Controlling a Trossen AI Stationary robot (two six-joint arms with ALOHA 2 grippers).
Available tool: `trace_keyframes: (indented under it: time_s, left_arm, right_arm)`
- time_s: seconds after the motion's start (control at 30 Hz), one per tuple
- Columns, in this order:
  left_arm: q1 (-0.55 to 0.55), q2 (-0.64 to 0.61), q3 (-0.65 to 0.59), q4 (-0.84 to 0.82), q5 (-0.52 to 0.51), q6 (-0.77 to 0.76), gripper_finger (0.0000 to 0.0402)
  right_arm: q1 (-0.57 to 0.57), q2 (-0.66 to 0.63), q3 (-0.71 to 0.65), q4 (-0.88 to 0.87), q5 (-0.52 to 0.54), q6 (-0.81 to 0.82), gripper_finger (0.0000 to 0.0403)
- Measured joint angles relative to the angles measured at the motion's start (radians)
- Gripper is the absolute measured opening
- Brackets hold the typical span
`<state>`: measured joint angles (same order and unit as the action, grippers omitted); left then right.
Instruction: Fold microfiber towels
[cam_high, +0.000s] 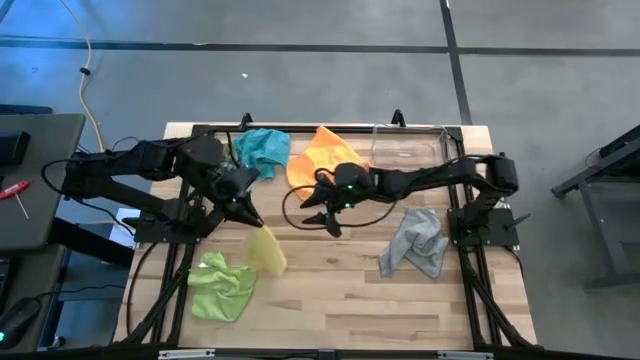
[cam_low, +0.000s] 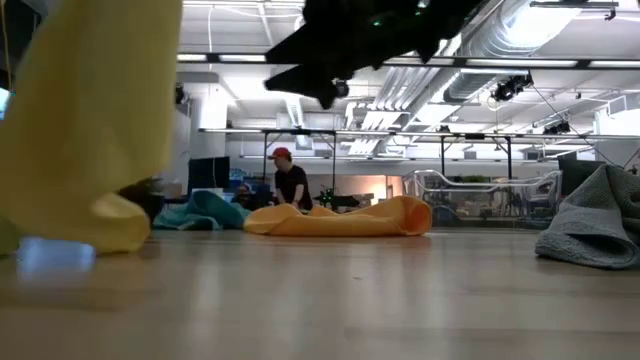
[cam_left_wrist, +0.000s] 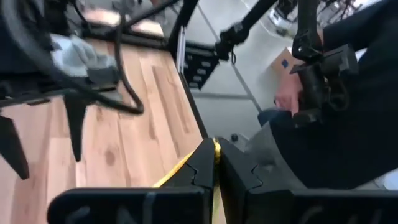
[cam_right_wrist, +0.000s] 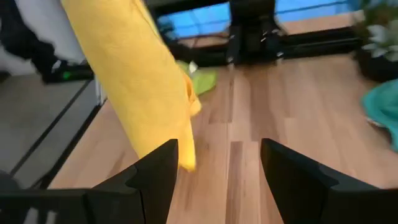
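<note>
Table (cam_high: 340, 290): pale wood, seen from above, with five cloths spread across it.
Left gripper (cam_high: 248, 213): fingers clamped on a corner of the yellow towel (cam_high: 267, 251), which hangs down to the tabletop near mid-table.
Right gripper (cam_high: 322, 220): raised over the middle, fingers apart, holding nothing, just beside the yellow towel.
Teal towel (cam_high: 263, 150): crumpled at the far edge.
Orange towel (cam_high: 322, 153): crumpled just beside the teal one.
Grey towel (cam_high: 416, 243): bunched on the right side.
Lime towel (cam_high: 222, 287): bunched at the near left.
</note>
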<state>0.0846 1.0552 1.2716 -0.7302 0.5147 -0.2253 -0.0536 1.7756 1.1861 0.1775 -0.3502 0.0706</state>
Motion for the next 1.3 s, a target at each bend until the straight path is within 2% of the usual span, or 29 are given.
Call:
trace_keyframes:
  time_s: [0.1,0.37,0.43,0.57,0.67,0.8,0.9,1.07,1.3]
  left_arm:
    - [-0.03,0.004,0.0,-0.024,0.0,0.001,0.0]
    - [-0.104,0.007,0.0,-0.153,-0.033,0.097,0.0]
    - [-0.115,0.007,0.0,-0.198,-0.034,0.105,0.0]
    - [-0.131,0.007,0.0,-0.251,-0.047,0.106,0.0]
    - [-0.144,0.007,0.0,-0.262,-0.096,0.088,0.0]
    - [-0.159,0.007,0.0,-0.262,-0.139,0.075,0.0]
    - [-0.172,0.007,0.0,-0.265,-0.141,0.079,0.0]
    - [-0.191,0.007,0.0,-0.27,-0.141,0.079,0.0]
    - [-0.192,0.007,0.0,-0.273,-0.141,0.079,0.0]
  right_arm:
    - [0.002,0.07,0.048,-0.001,-0.078,-0.052,0.0222]
    - [0.002,0.232,0.182,0.004,-0.194,-0.092,0.0222]
    - [0.011,0.253,0.21,-0.011,-0.247,-0.099,0.0222]
    - [0.028,0.277,0.244,-0.028,-0.287,-0.145,0.0222]
    - [0.039,0.28,0.246,-0.069,-0.273,-0.18,0.0222]
    - [0.065,0.294,0.247,-0.127,-0.145,-0.177,0.0222]
    - [0.089,0.327,0.245,-0.119,-0.125,-0.156,0.0222]
    - [0.123,0.396,0.247,0.01,-0.109,-0.154,0.0222]
    - [0.136,0.511,0.296,0.155,-0.061,-0.03,0.0222]
